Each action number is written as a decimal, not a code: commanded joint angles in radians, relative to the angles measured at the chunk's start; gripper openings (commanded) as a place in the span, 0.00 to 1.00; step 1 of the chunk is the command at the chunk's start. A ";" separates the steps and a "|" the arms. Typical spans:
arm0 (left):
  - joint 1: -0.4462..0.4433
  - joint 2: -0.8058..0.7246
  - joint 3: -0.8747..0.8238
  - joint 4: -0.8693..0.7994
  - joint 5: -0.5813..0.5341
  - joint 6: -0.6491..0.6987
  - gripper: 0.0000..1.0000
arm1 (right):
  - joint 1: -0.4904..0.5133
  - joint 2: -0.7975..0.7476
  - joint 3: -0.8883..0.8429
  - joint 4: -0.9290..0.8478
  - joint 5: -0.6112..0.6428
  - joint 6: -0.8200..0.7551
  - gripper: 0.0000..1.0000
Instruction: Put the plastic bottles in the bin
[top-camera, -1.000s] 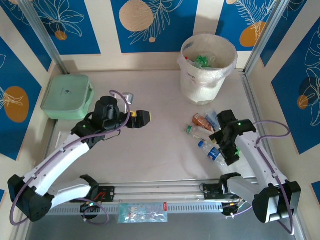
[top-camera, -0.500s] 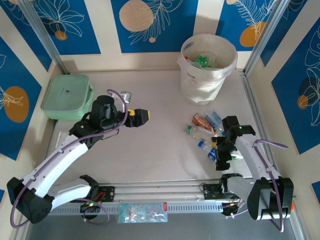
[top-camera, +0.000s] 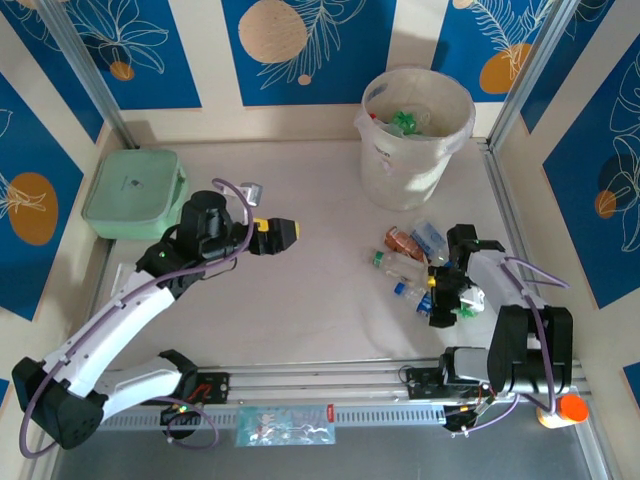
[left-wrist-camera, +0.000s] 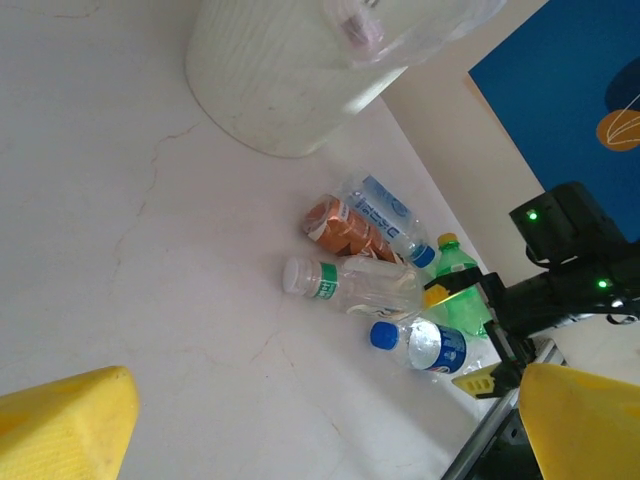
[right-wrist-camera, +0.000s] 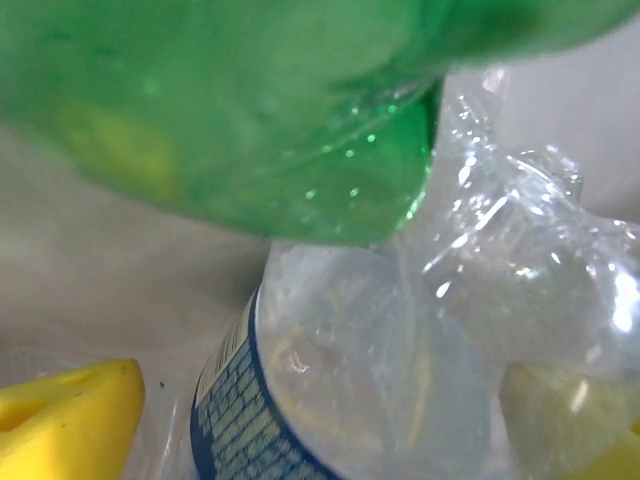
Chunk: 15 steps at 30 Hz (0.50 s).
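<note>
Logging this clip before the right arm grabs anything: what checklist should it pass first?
1. Right gripper open: ok.
2. One bottle alone inside its jaws: cannot tell; the clear bottle lies between them, and the green bottle crowds close beside it.
3. Left gripper open, empty, well apart from the right one: ok.
4. Bin upright, mouth unobstructed: ok.
5. Table rid of bottles: not ok; several loose bottles lie near the bin.
</note>
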 joint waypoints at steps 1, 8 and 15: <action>0.011 -0.024 0.002 -0.005 0.017 -0.009 0.97 | -0.006 0.034 0.009 0.039 0.011 -0.009 0.88; 0.010 -0.029 0.011 -0.018 0.007 -0.012 0.97 | -0.013 0.084 0.036 0.062 0.024 -0.041 0.75; 0.010 -0.033 0.010 -0.023 0.003 -0.006 0.97 | -0.025 0.043 0.017 0.057 0.032 -0.051 0.62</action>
